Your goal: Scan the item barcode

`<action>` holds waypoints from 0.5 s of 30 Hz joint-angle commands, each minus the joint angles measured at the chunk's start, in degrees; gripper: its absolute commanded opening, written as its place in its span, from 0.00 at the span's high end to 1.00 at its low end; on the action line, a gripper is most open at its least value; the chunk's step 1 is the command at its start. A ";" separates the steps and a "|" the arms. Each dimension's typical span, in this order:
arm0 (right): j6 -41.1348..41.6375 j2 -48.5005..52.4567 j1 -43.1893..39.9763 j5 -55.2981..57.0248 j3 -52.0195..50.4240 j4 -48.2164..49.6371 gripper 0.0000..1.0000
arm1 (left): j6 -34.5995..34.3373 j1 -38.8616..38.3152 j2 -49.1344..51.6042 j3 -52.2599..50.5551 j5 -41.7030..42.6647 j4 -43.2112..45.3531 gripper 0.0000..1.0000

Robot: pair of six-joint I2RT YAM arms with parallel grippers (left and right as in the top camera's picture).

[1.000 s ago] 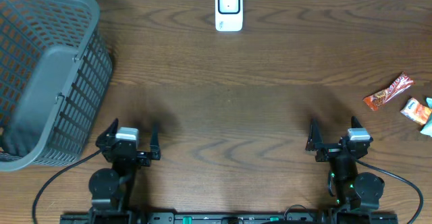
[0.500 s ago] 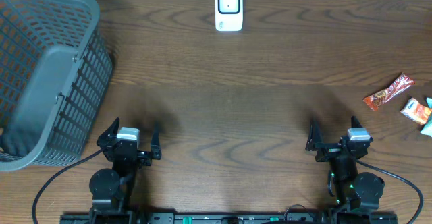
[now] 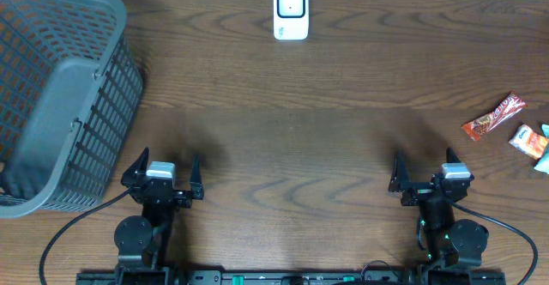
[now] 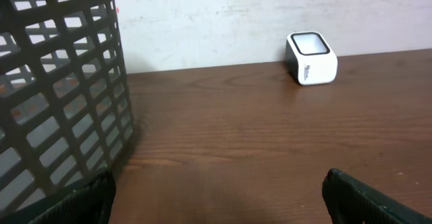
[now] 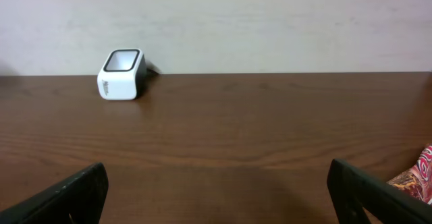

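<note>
A white barcode scanner (image 3: pixel 291 10) stands at the table's far edge, in the middle; it also shows in the left wrist view (image 4: pixel 312 57) and the right wrist view (image 5: pixel 122 64). The items lie at the far right: a red-orange snack wrapper (image 3: pixel 493 118) and a white-and-orange packet (image 3: pixel 527 139). My left gripper (image 3: pixel 171 160) rests open near the front edge, nothing between its fingers (image 4: pixel 219 200). My right gripper (image 3: pixel 423 160) is open and empty too (image 5: pixel 219 193), well short of the items. A corner of the red wrapper (image 5: pixel 420 175) shows at the right wrist view's edge.
A large grey plastic basket (image 3: pixel 60 96) stands upright at the far left, its slatted wall (image 4: pixel 61 82) close beside my left gripper. A third packet (image 3: pixel 544 160) is cut off by the right edge. Brown wood table (image 3: pixel 292 148) runs between the arms and the scanner.
</note>
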 commanded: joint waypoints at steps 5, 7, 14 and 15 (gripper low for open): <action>0.35 -0.31 0.35 0.11 -0.07 -0.24 0.01 | -1.70 -0.17 -0.52 -1.73 -0.85 -0.85 0.02; 0.35 -0.31 0.35 0.11 -0.07 -0.24 0.01 | -1.66 -0.17 -0.52 -1.73 -0.85 -0.79 0.02; 0.35 -0.31 0.35 0.11 -0.07 -0.24 0.01 | -1.68 -0.17 -0.52 -1.73 -0.85 -0.76 0.02; 0.35 -0.31 0.35 0.11 -0.07 -0.24 0.01 | -1.68 -0.17 -0.52 -1.70 -0.85 -0.76 0.02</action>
